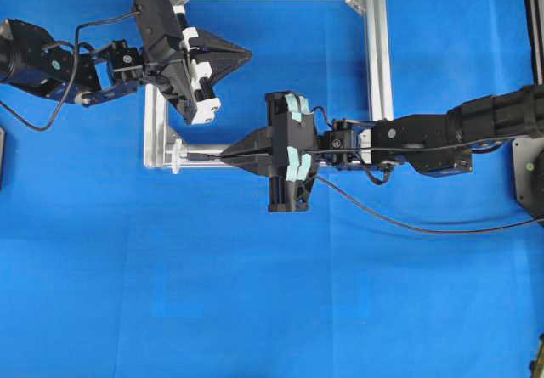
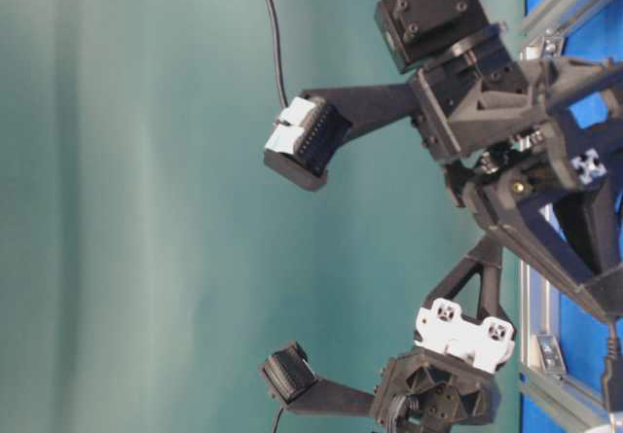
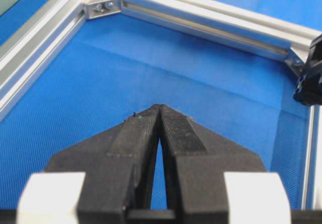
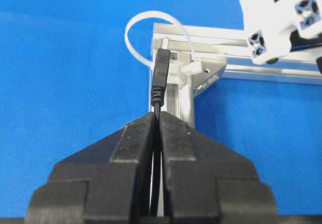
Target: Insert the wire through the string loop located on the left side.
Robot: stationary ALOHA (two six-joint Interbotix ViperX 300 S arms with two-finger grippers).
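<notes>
Right tool [image 4: 157, 117] clamped on black wire [image 4: 161, 73]; plug before white string loop [image 4: 151, 22]. Left tool [image 3: 160, 108] together.

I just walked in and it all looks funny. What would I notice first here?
Two black robot arms reach over a bright blue cloth toward a silver frame. The right claw is shut on the wire, whose plug points at the white string loop at the frame's corner. The left claw is shut with nothing in it, over the inside of the frame.

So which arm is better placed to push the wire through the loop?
The right. Its gripper already holds the wire, plug aimed at the loop. The left gripper is shut and empty, over the frame's inside.
</notes>
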